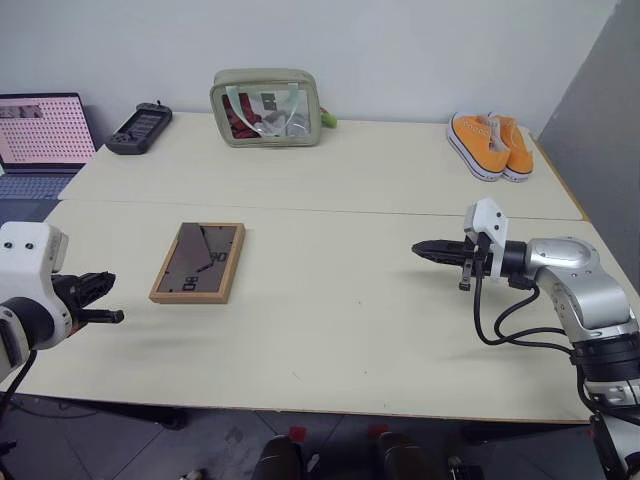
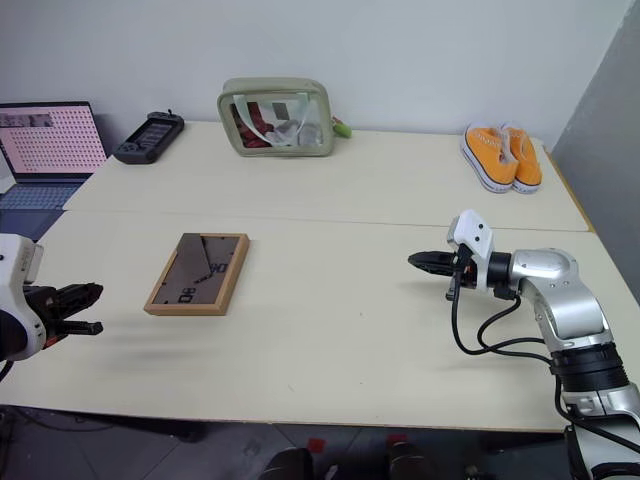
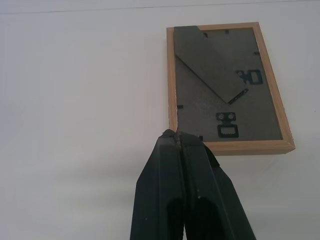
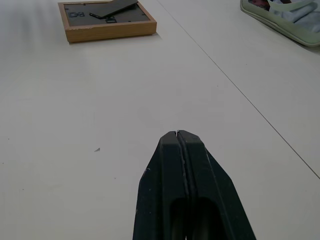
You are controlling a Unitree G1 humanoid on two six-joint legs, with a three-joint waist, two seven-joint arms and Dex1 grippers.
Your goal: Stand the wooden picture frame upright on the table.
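Note:
The wooden picture frame (image 1: 199, 261) lies flat on the table (image 1: 340, 320), face down, its dark back panel and stand up. It also appears in the left wrist view as the frame (image 3: 225, 85) and in the right wrist view as the frame (image 4: 105, 19). My left gripper (image 1: 108, 300) hovers over the table's near left edge, shut and empty, a short way to the left of the frame and nearer to me. My right gripper (image 1: 420, 247) is shut and empty, pointing left toward the frame from well to its right.
At the back stand a laptop (image 1: 40, 135), a black handheld console (image 1: 139, 127), a pale green pouch (image 1: 266, 107) and orange shoes (image 1: 489, 144). A seam (image 1: 400, 212) runs across the table.

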